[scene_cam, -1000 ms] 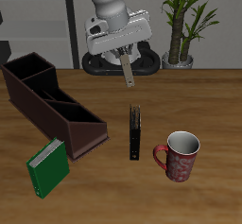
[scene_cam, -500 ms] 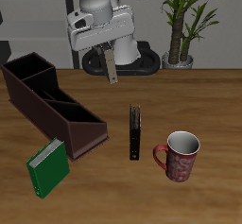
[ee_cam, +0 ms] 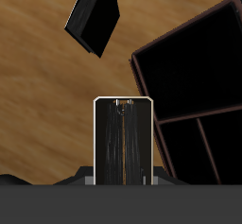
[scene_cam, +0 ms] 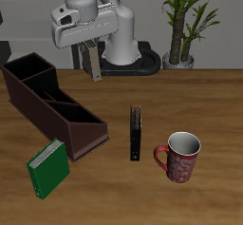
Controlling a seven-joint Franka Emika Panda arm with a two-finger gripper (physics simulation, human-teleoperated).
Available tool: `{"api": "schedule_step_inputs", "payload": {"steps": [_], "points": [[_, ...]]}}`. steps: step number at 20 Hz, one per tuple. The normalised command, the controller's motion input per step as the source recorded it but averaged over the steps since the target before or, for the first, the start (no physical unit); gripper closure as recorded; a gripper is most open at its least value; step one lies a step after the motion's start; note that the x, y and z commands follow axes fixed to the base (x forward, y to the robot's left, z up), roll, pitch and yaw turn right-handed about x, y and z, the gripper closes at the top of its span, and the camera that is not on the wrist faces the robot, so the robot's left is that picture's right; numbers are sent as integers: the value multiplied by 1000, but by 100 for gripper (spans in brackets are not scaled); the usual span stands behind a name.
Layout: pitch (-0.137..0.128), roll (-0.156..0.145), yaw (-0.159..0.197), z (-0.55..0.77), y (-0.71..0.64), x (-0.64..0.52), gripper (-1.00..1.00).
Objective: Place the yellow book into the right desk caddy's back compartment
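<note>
The gripper point(scene_cam: 88, 48) hangs high over the table with the yellow book point(scene_cam: 93, 65) pinched between its jaws, which are closed down to the book's slim thickness; the book dangles edge-on and a little tilted, clear of everything; so the pick-up looks done and the carry is under way. Taking the right desk caddy point(scene_cam: 49, 105) as the landmark: the book is up above its far end and slightly toward the middle of the table, not yet over any cell as far as I can tell; the back compartment point(scene_cam: 25, 72), at the caddy's end farthest from the table's front edge, sits empty and open-topped. In the wrist view the book point(ee_cam: 123, 139) fills the space between the fingers, with the caddy point(ee_cam: 194, 86) just beside it and the black book point(ee_cam: 95, 16) lying well apart from the caddy. What seems left, to my eye: shift over that end cell, line the book up with its walls, lower it in, then let go. A green book point(scene_cam: 47, 166) leans near the caddy's front end; a red mug point(scene_cam: 179, 156) stands well apart from it; neither is in the way.
</note>
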Motion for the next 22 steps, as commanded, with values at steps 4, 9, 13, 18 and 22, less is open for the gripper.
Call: {"api": "schedule_step_inputs", "payload": {"steps": [4,9,13,18,22], "points": [[-21,-30,134,150,-407,-59,100],[-34,-53,72,132,-448,13,100],[8,-41,61,107,-579,62,100],[-26,-61,14,78,-442,-47,100],[-12,-4,75,-18,-166,-35,100]]}}
